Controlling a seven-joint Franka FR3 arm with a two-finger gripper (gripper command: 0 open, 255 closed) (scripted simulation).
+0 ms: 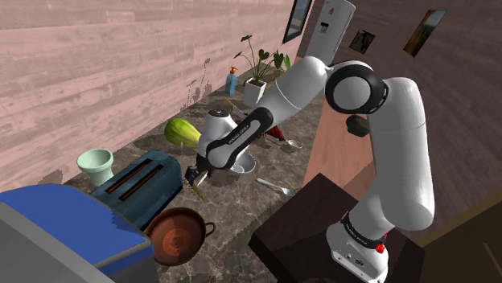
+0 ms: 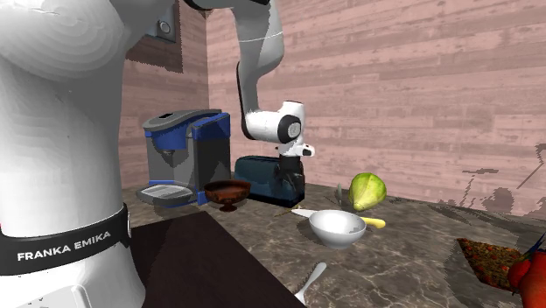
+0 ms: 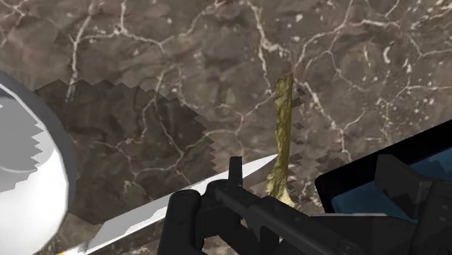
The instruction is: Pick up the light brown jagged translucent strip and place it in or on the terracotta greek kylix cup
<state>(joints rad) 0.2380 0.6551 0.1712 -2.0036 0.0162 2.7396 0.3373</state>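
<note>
Dark brown marble countertop [image 1: 241,205], white veins, runs along room's length. Behind countertop: pinkish wood-plank wall [image 1: 96,56], horizontal boards, soft grey shadows on it. At countertop's far end: tall white fridge [image 1: 331,28], dark framed panel [image 1: 298,20] just beside it. Across from countertop: brown wall [image 1: 458,96] carrying two framed pictures [image 1: 424,32]. Past countertop's open edge: reddish-brown wood floor [image 1: 346,153]. Light even, brightest on plank wall.

The gripper [image 3: 275,214] hides the jagged strip's [image 3: 283,123] near end.
</note>
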